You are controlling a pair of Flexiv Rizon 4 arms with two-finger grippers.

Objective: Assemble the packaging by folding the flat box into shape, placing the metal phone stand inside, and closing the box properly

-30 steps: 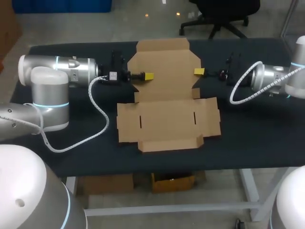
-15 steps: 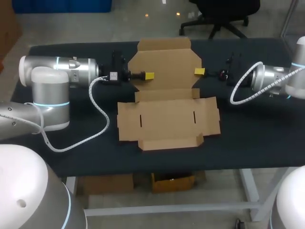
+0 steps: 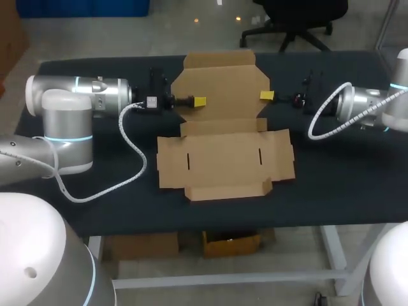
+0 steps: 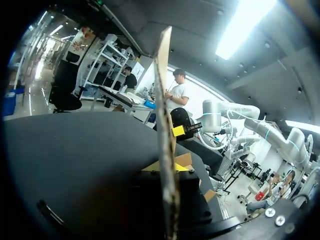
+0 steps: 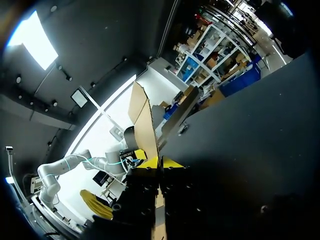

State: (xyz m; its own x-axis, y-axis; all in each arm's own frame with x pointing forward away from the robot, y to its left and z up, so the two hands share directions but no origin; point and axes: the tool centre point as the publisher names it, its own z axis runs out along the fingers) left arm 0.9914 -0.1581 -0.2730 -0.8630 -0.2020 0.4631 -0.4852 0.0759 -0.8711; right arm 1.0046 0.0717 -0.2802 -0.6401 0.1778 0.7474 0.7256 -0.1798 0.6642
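Centrally, flat box, dark table beneath

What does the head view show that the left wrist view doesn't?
Only the head view shows the whole unfolded box from above, its two little slots and the left arm reaching in from the side. Only the left wrist view shows the cardboard side-on, as a thin edge running between the left tool's fingers. Both show the box, the dark table and the right tool with its yellow tip at the box's other side.
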